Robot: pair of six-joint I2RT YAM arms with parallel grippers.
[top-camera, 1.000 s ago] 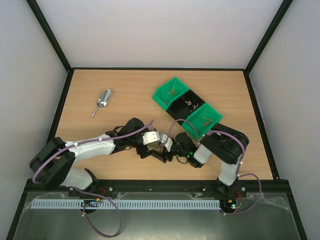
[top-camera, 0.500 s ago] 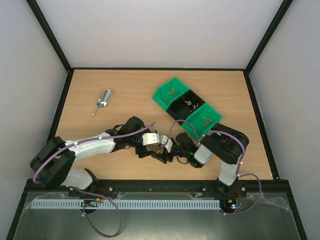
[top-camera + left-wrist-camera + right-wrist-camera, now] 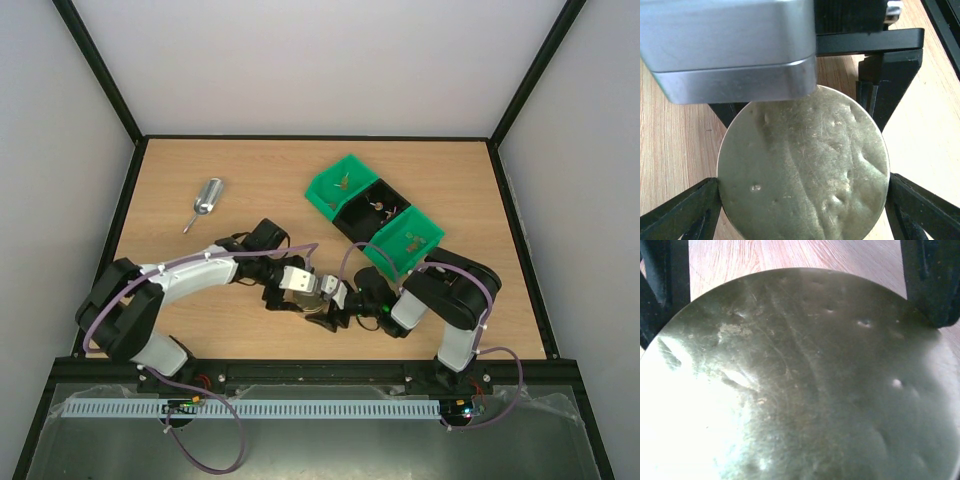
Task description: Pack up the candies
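A round, dented brass-coloured metal tin (image 3: 805,170) hangs between both grippers just above the table's near middle (image 3: 326,300). My left gripper (image 3: 804,192) has its black fingers pressed on the tin's left and right rim. The right gripper (image 3: 342,300) faces it from the other side; one of its fingers (image 3: 890,85) touches the tin's upper edge. The tin (image 3: 805,380) fills the right wrist view and hides that gripper's own fingers. Tiny wrapped candies (image 3: 345,181) lie in the bins at the back right.
Two green bins (image 3: 328,192) (image 3: 425,243) flank a black one (image 3: 362,212) in a diagonal row. A small metal scoop (image 3: 207,198) lies on the wood at the back left. Black frame rails edge the table.
The left arm has bent inward and its wrist has stayed beside the right gripper. Its fingers have narrowed slightly onto the tin. The right arm has barely moved.
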